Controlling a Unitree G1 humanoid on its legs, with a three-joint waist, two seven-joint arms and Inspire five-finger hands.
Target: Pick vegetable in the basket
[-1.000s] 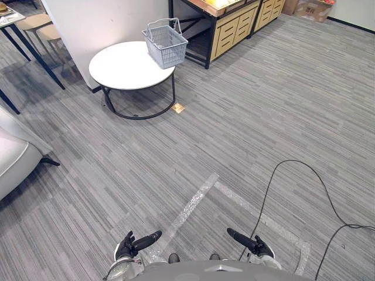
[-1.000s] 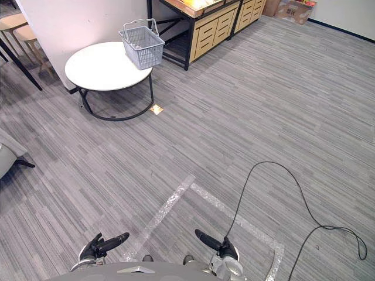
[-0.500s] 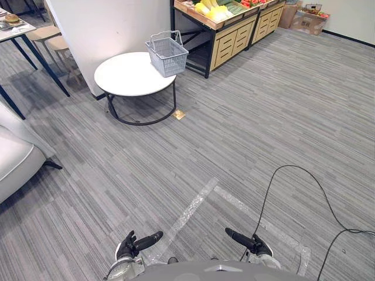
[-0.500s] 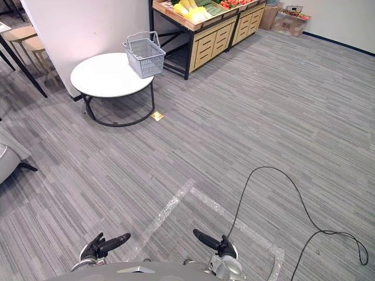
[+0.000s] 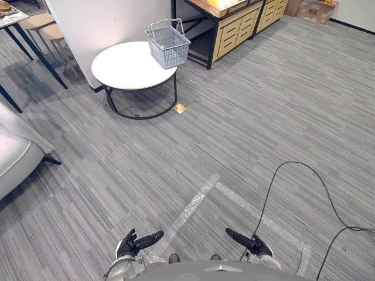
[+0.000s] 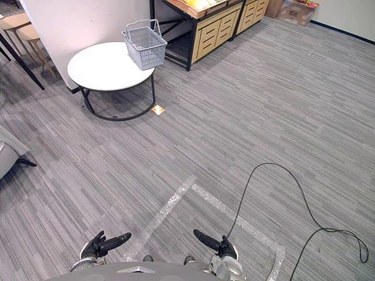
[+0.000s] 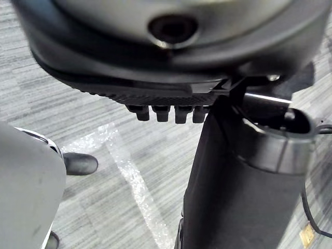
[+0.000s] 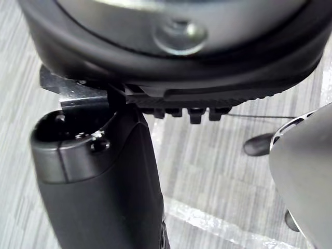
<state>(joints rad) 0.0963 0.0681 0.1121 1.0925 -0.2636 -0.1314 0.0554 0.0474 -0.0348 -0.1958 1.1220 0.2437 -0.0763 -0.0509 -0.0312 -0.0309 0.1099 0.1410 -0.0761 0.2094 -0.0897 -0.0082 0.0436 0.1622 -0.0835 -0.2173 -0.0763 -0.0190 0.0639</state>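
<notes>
Grey striped carpet lies under the left hand (image 5: 137,242) and right hand (image 5: 246,241), both low, fingers relaxed, holding nothing. Far ahead of the left hand a basket (image 5: 168,44) stands on a round table (image 5: 120,67). Beyond it, a wooden stand (image 5: 231,23) seemingly holds the vegetables (image 6: 201,3): probably light, firm, best gripped mid-body.

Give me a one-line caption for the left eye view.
Grey wire basket at the edge of a round white table, across striped grey carpet; left hand and right hand low, empty.
</notes>
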